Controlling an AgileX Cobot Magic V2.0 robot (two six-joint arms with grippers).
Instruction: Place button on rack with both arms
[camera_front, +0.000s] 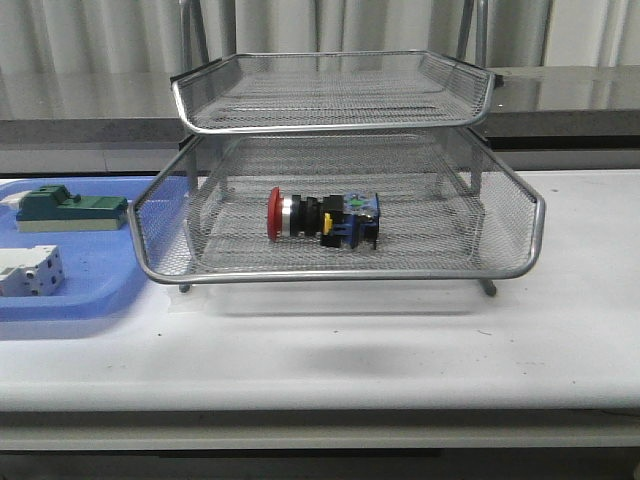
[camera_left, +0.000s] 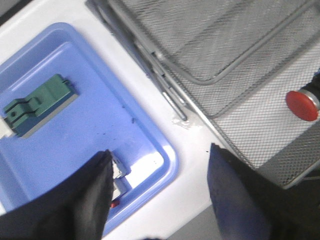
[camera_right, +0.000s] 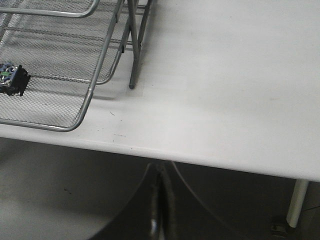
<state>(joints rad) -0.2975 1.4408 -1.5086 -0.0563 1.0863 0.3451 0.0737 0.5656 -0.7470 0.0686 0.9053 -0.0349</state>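
The button (camera_front: 322, 216) lies on its side in the bottom tier of the silver wire rack (camera_front: 340, 265), red cap to the left and blue-yellow block to the right. Its red cap (camera_left: 302, 105) shows in the left wrist view, and its blue block (camera_right: 11, 77) in the right wrist view. My left gripper (camera_left: 160, 152) hangs open over the table edge between the blue tray and the rack, with nothing between its fingers. My right gripper (camera_right: 159, 170) is shut and empty, higher than the table's front edge. Neither arm shows in the front view.
A flat blue tray (camera_front: 90, 290) sits left of the rack and holds a green block (camera_front: 70, 208) and a white-grey boxy part (camera_front: 30, 270). The rack's upper tier (camera_front: 335, 90) overhangs the button. White table (camera_front: 400, 350) extends in front and to the right.
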